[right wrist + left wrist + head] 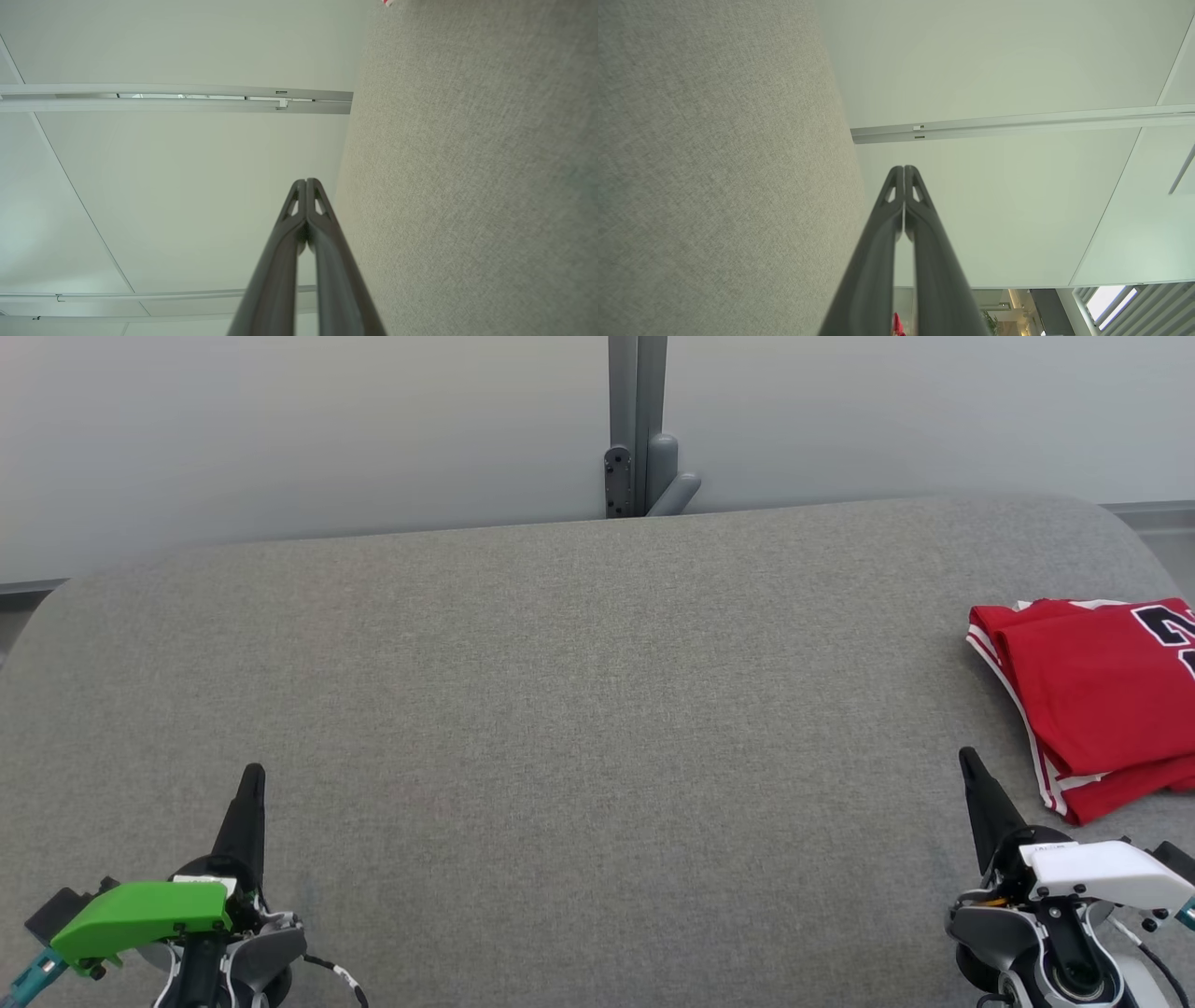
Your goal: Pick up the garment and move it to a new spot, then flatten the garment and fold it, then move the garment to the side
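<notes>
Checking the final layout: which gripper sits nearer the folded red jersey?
The right gripper, with the white housing: the red jersey lies close beside it. The green-housed left gripper is far across the grey surface.

The right claw, fingertips pressed together, points along the grey surface.

The garment is showing bright red, with white striped trim running along its edges and part of a dark numeral, outlined in white, sitting on its face. The padded surface is appearing as a mottled mid-grey with a fine woven fleck. The left gripper is presenting dark, near-black fingers under a vivid green cover. The right gripper is presenting the same dark fingers under a white cover. The wall is reading pale, plain grey-white. The post is reading darker grey.
</notes>
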